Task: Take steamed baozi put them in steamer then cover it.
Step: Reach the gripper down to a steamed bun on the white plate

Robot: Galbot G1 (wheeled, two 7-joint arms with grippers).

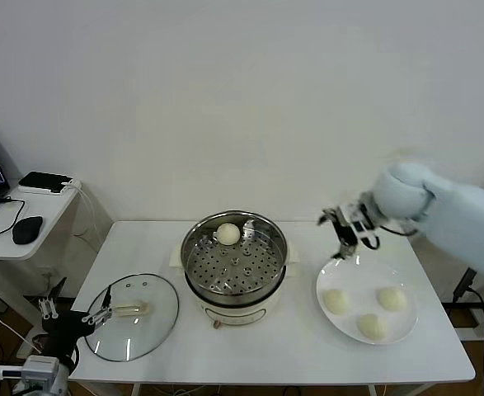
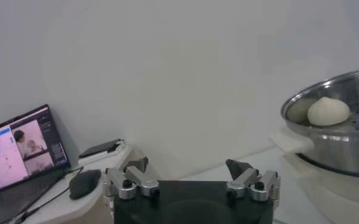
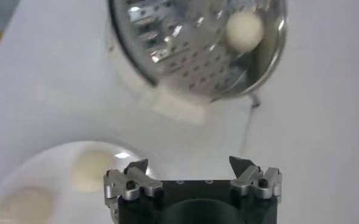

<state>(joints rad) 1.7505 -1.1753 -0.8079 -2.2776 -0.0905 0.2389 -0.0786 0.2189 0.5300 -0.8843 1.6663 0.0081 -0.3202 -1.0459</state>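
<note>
Four cream-white baozi (image 1: 227,233) show: one in the shiny silver steamer (image 1: 235,252) with its hole-dotted floor, three on the white plate (image 1: 367,299) at right. The clear glass cover (image 1: 132,317), silver-rimmed with a cream handle, lies at left on the white table (image 1: 291,346).

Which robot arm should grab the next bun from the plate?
Probably the right. The right gripper moves open high above the table by the white plate, where three baozi wait. The left gripper sits open by the glass lid, across the steamer from them.
</note>
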